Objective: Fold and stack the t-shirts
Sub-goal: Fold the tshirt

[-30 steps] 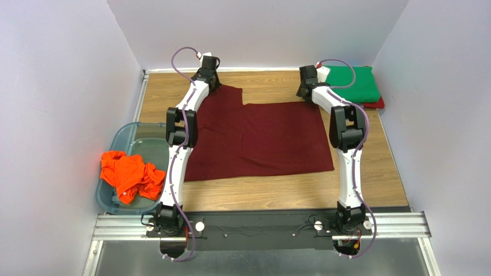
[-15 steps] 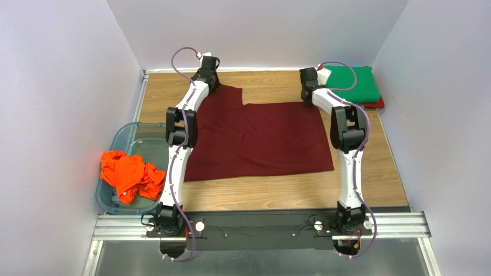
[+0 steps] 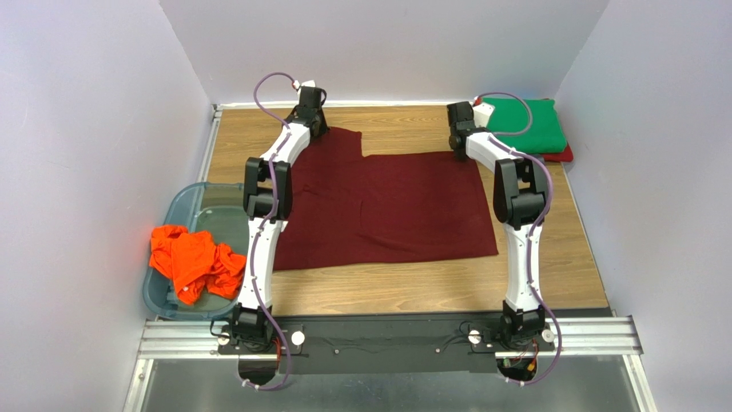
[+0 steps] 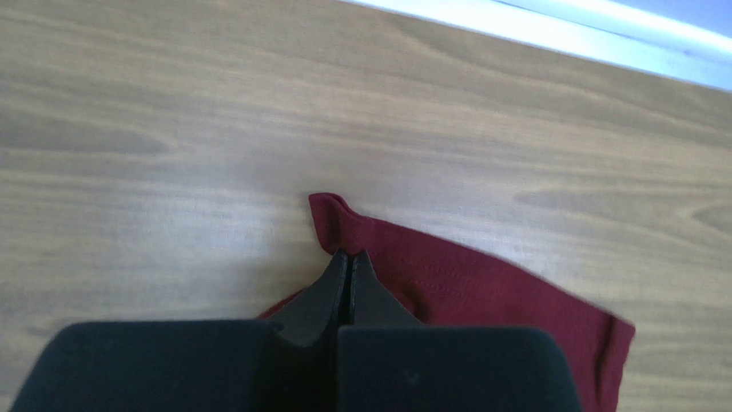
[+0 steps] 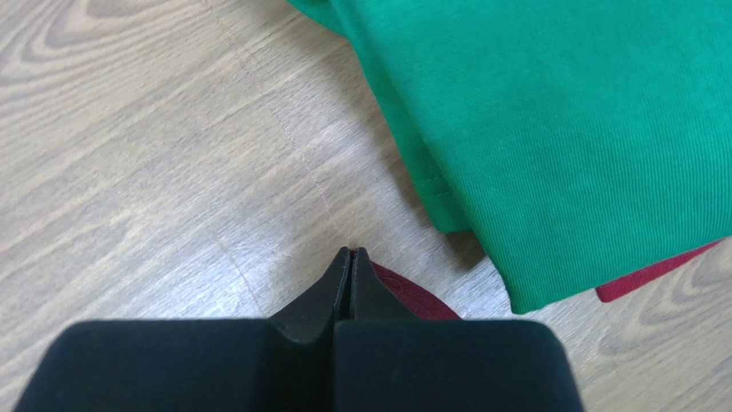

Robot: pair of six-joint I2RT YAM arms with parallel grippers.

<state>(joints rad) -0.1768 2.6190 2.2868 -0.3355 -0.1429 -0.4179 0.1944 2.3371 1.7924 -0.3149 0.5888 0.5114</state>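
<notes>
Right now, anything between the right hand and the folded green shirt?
Only bare wood table, seen in the right wrist view. The right hand, shut on a corner of the maroon shirt, does not touch the green shirt.

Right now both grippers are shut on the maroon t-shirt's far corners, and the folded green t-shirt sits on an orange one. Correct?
No: the folded green t-shirt sits on a red t-shirt, as the top external view shows. The left gripper and right gripper are shut on far corners of the maroon t-shirt.

Lab: white-walled robot enclosure [image 3: 103,129]
</notes>
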